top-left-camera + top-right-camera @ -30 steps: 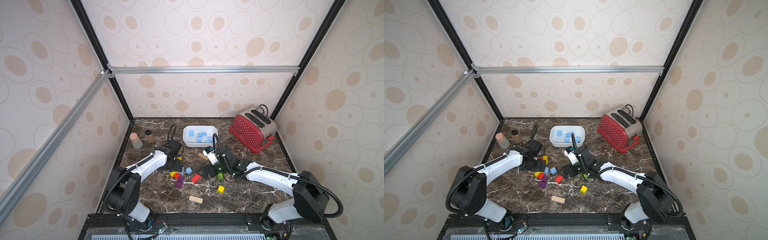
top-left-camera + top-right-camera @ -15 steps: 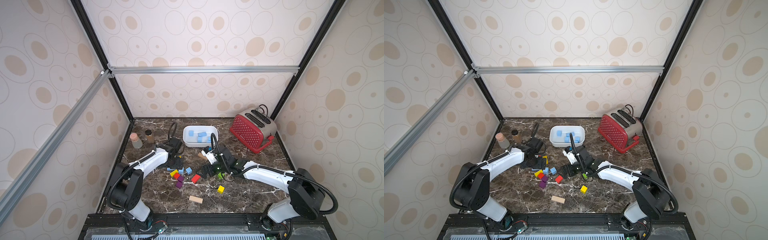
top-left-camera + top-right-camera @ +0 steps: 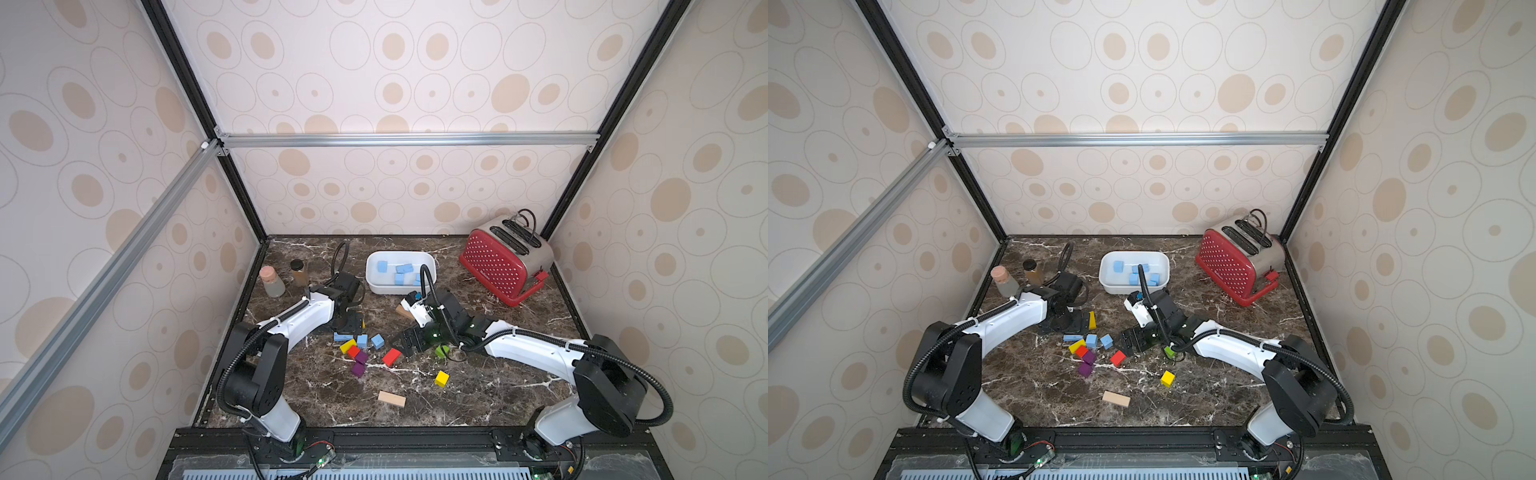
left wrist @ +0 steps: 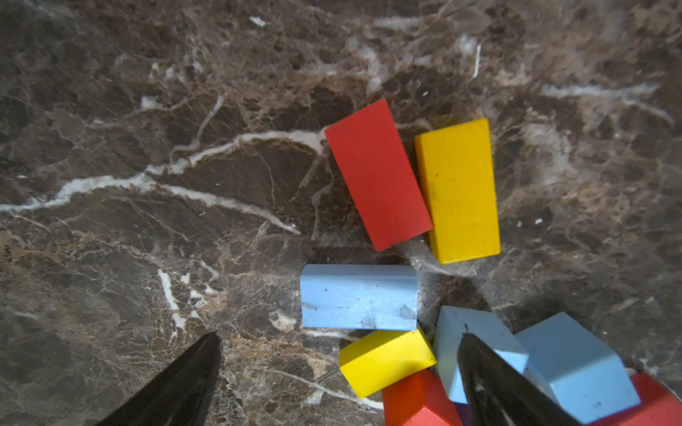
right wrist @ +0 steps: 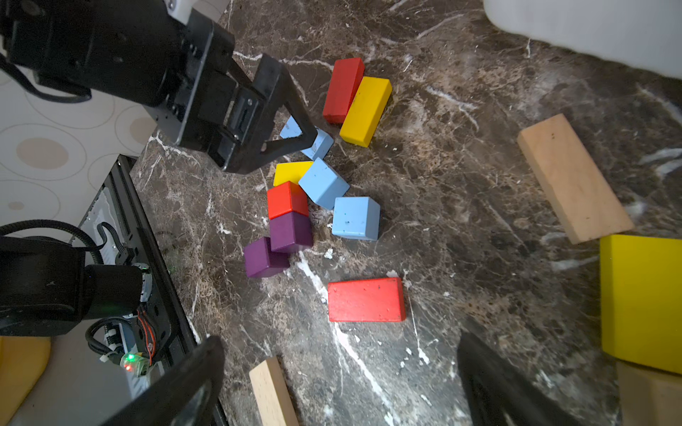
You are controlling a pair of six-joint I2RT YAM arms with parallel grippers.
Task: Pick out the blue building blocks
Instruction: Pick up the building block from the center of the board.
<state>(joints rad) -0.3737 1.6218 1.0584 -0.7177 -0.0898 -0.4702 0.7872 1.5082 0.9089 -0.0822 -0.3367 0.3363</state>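
We judge the step in hand is the pick of the blue bar [image 4: 360,297] by the left gripper [image 4: 339,336]. This gripper hangs over it w/ jaws spread wide and nothing held. The bar lies flat just ahead of the fingertips, btw. them, its long side along the closing line.

One finger [image 4: 487,383] hangs over one of the two blue cubes [image 4: 575,365] crowded beside it, and a yellow block [image 4: 383,359] touches the bar's near edge. So we would shift the gripper forward and a bit toward the bare-table side, centre the bar, then go straight down. That way the finger lands in the gap btw. bar and cube, not on the cube. Close slowly: the bar may pivot.

The right gripper [image 5: 341,337] is also spread and empty, w/ a red bar [image 5: 365,299] ahead of it and the cubes farther on. More blue blocks [image 3: 404,268] lie in the white tub [image 3: 374,286], well beyond both grippers.

Writing: we can read no brand, label or text anywhere, incl. on the red toaster [image 3: 494,266].
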